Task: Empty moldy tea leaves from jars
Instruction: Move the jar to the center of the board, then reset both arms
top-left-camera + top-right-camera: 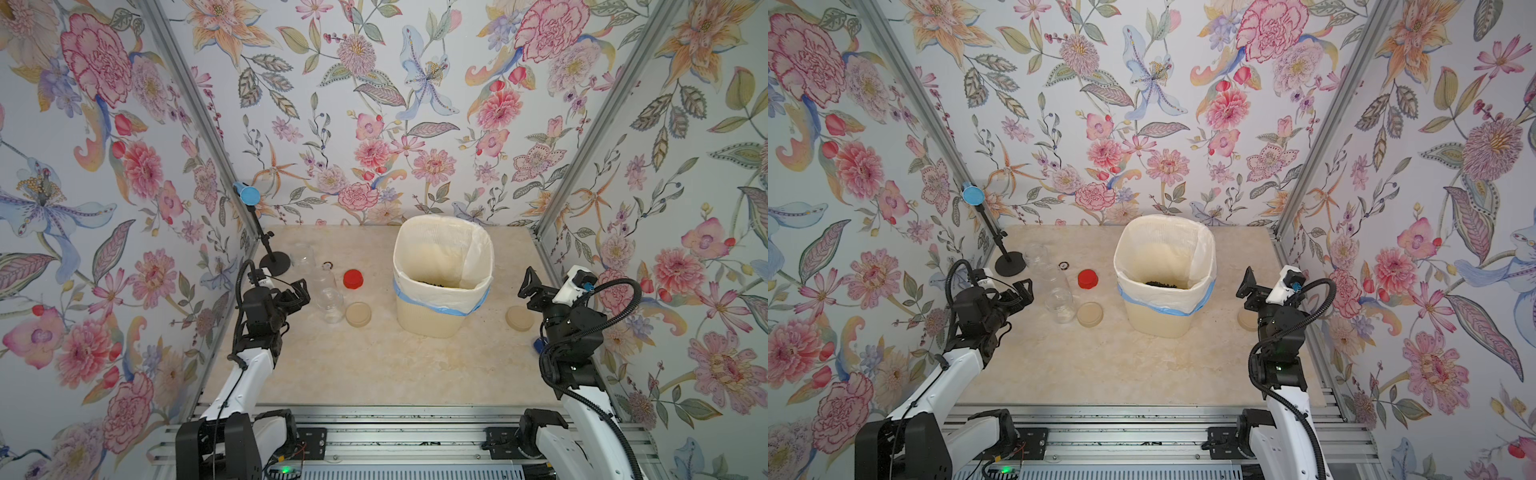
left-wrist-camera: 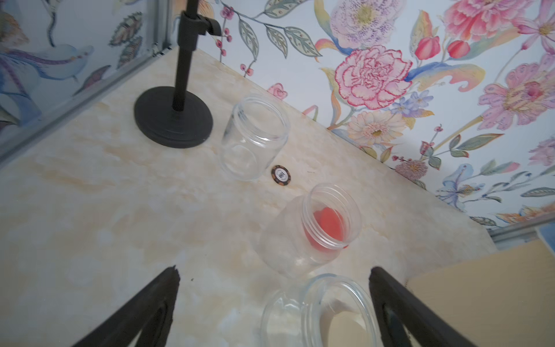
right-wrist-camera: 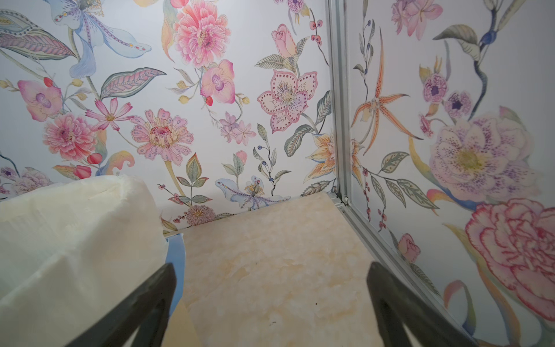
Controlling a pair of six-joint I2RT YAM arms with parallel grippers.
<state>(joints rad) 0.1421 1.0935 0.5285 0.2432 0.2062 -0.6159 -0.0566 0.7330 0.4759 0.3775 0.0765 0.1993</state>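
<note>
Three clear jars stand lidless and empty in a row at the table's left: the far jar, the middle jar and the near jar. Dark tea leaves lie at the bottom of the lined bin. My left gripper hangs open just left of the near jar, holding nothing. My right gripper is open over bare table right of the bin.
A red cap and a beige lid lie between the jars and the bin. Another beige lid lies by my right arm. A black stand and a small chip sit by the far jar.
</note>
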